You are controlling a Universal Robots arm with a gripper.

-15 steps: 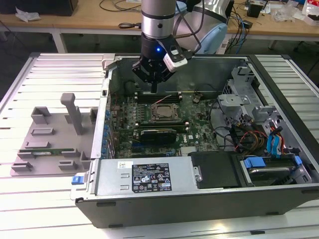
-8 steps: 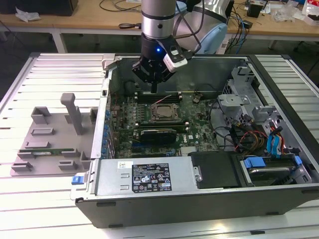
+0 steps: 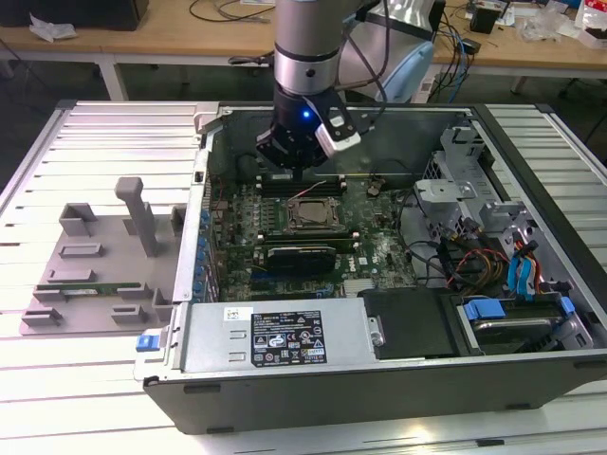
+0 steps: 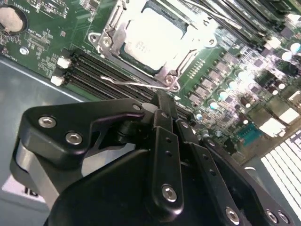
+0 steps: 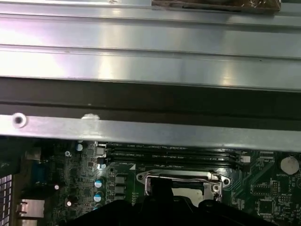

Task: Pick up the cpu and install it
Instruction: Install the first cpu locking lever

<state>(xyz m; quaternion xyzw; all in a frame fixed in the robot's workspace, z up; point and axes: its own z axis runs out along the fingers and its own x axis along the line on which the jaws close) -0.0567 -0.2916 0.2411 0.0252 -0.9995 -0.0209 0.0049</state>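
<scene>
No print can be read; the white label point(image 3: 286, 338) on the case's power supply stays illegible.

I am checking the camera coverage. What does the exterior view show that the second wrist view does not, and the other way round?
The exterior view alone takes in the whole open computer case, the grey plastic tray on the exterior view's left, the graphics card and the drive bay cables. The second wrist view alone shows the socket's wire lever and a coin cell battery close up. Both show the gripper, the cpu in its socket and the memory slots.
</scene>
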